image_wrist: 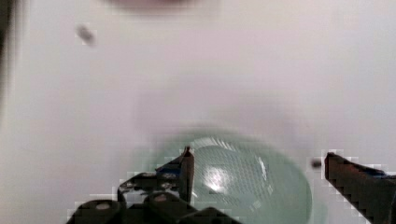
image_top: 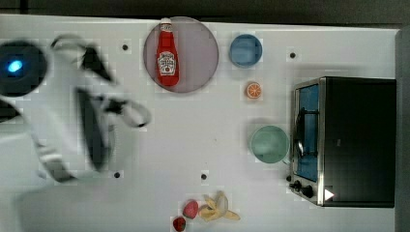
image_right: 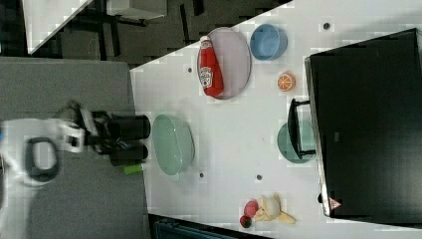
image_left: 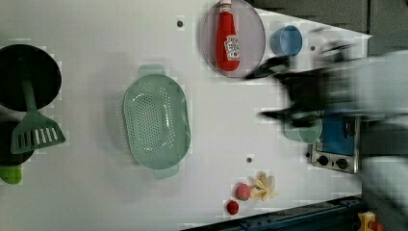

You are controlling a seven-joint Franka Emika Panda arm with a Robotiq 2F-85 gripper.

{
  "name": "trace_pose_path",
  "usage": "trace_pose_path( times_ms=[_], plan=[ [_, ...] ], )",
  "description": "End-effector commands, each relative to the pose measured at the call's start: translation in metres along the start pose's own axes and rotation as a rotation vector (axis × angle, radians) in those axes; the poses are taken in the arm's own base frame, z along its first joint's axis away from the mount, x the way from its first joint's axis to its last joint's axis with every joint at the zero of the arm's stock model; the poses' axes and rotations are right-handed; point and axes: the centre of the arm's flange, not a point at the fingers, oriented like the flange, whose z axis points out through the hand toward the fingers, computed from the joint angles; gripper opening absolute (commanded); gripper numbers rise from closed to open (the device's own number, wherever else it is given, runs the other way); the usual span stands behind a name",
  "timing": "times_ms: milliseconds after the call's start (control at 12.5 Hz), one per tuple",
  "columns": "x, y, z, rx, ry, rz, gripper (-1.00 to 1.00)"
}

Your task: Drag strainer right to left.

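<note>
The arm is a motion-blurred smear in the top view. Its end effector (image_wrist: pixel 259 163) has fingers spread wide, empty, above the large pale mint-green oval plastic strainer (image_left: pixel 156 121), which sits mid-surface (image_left: pixel 96 48) with perforated centre. The red ketchup bottle's (image_left: pixel 227 36) label is unreadable.

You've got a white table (image_left: pixel 96 202) holding the strainer (image_left: pixel 156 121), plate (image_left: pixel 252 33), two bowls, fruit, and a toaster oven (image_top: pixel 358 140).

Bright, even light with soft shadows; the arm (image_top: pixel 72 111) smears with motion blur, pictures blocky.
</note>
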Motion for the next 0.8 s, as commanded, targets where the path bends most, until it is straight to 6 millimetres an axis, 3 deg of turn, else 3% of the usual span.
trace_pose_path(
  times_ms=[80,240,400,560,800],
  plan=[
    [0.15,0.079,-0.092,0.004,0.058,-0.096,1.0],
    [0.196,0.129,-0.125,-0.05,0.086,-0.214,1.0],
    [0.227,0.166,-0.141,-0.053,0.059,-0.223,1.0],
    [0.237,0.18,-0.143,-0.042,0.044,-0.204,1.0],
    [0.234,0.177,-0.134,-0.06,0.038,-0.209,1.0]
  ],
)
